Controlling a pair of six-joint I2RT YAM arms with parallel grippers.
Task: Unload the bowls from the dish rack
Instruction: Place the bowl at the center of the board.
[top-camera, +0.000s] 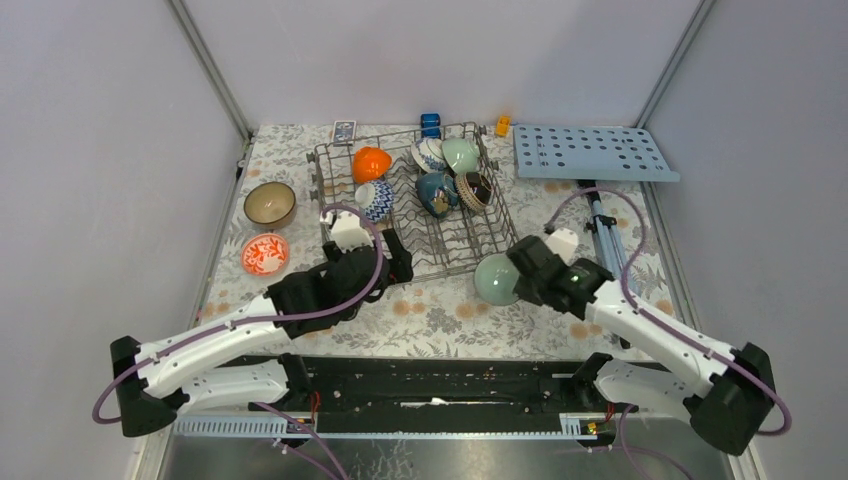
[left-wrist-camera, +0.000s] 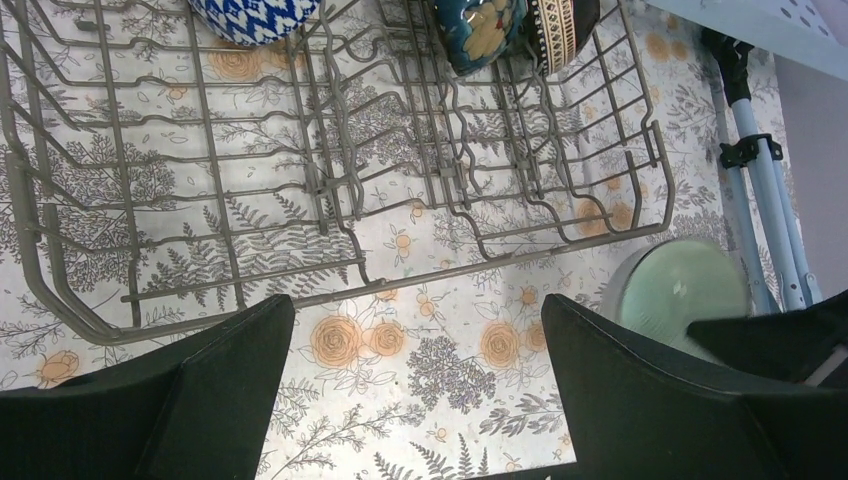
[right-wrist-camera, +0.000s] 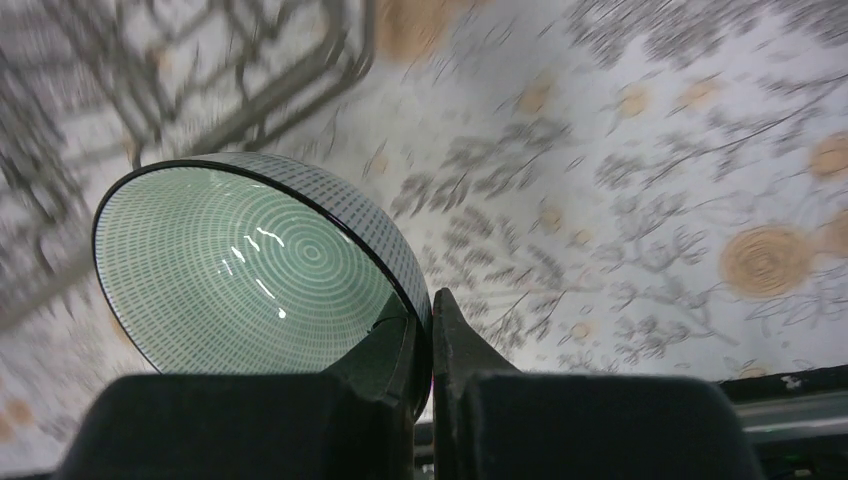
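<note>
Dish rack (top-camera: 415, 205) of grey wire, rectangular, set slightly askew at the far middle of the desk (top-camera: 440, 320); rows of upright tines are run from near to far. Six bowls are stood on edge between the tines: an orange bowl (top-camera: 371, 163), a blue-and-white bowl (top-camera: 376, 199), a dark blue bowl (top-camera: 437, 192), a dark patterned bowl (top-camera: 473, 188) and two more behind. A pale green bowl (right-wrist-camera: 250, 270), glazed with concentric rings inside and dotted outside, is pinched by its rim in the right jaws just off the rack's near right corner, tipped on edge with its opening turned toward the right arm. The left jaws are spread wide and empty at the near left corner. A brown bowl (top-camera: 269, 204) and a red-and-white bowl (top-camera: 265, 254) are seated upright on the left. The desk is covered by a floral cloth; plain grey walls enclose it.
</note>
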